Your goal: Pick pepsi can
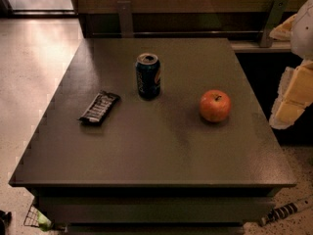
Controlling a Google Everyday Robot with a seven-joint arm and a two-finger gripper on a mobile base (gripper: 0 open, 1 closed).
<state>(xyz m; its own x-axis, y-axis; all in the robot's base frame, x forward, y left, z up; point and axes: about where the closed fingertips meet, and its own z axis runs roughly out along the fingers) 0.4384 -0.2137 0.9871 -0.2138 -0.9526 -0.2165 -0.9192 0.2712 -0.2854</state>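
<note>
The pepsi can (148,76) stands upright on the dark table (146,151), left of the middle and towards the back. It is dark blue with a silver top rim. My gripper (295,96) hangs at the right edge of the view, beyond the table's right side and well to the right of the can. It holds nothing that I can see.
A red-orange apple (214,105) sits to the right of the can, between it and the gripper. A flat black snack-bar wrapper (99,107) lies to the can's left. A wooden wall with metal brackets (125,18) runs behind the table. Light floor lies to the left.
</note>
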